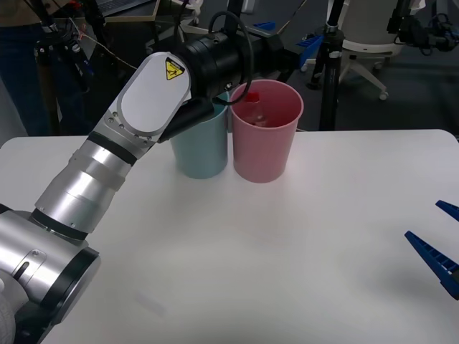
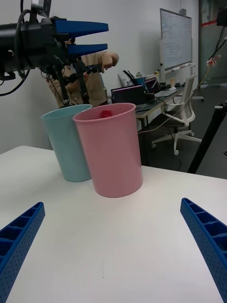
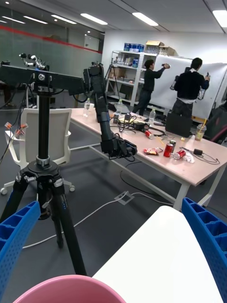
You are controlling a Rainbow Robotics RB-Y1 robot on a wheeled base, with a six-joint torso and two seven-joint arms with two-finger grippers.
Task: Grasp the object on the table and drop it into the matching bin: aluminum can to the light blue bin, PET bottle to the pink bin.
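PET bottle (image 1: 252,100) lies inside the pink bin (image 1: 265,147); its red cap is visible just below the rim in the front view, and through the bin's open mouth in the right wrist view, with the clear body faintly visible beneath it. Pink bin position: upper centre of the front view, upright on the white table (image 1: 287,272), with its wall touching or just beside the light blue bin (image 1: 203,150) on its left. Left arm: extends from the lower left of the front view up to the upper centre, its black wrist section passing above the light blue bin's rim. Left gripper (image 2: 82,39): located in the upper left of the right wrist view, above the two bins, its blue ribbed fingers (image 2: 78,27) spread apart with nothing between them; in the left wrist view the same fingers sit wide at the two lower corners, with the pink rim at the bottom edge. Right gripper (image 1: 441,244): located at the lower right edge of the front view, well above the table and well apart from the bins, its fingers spread wide and empty.
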